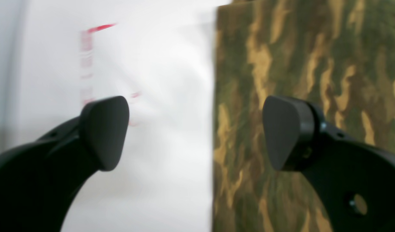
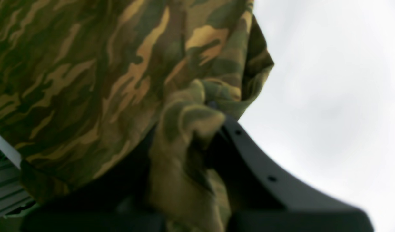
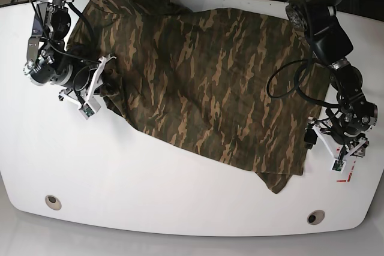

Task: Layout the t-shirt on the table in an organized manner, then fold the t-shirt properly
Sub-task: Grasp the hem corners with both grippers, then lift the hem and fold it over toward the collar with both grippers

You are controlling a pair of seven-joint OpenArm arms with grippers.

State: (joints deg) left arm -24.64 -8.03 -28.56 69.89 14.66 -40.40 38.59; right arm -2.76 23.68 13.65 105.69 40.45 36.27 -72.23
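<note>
The camouflage t-shirt (image 3: 204, 82) lies spread across the white table (image 3: 150, 190), with a lower corner folded under near the front right. My left gripper (image 1: 195, 132) is open and straddles the t-shirt's (image 1: 307, 96) straight edge. One pad (image 1: 103, 132) is over bare table (image 1: 165, 96) and the other pad (image 1: 287, 132) over cloth, with nothing between them. In the base view this left gripper (image 3: 313, 136) sits at the shirt's right edge. My right gripper (image 2: 191, 135) is shut on a bunched fold of the t-shirt (image 2: 87, 64). In the base view the right gripper (image 3: 102, 83) is at the shirt's left edge.
Red marks (image 1: 87, 48) show on the table beside the left gripper, and a red mark (image 3: 342, 180) lies near the front right. Two round grommet holes, one (image 3: 53, 199) and the other (image 3: 315, 216), sit near the front edge. Black cables (image 3: 288, 82) loop over the shirt's right side.
</note>
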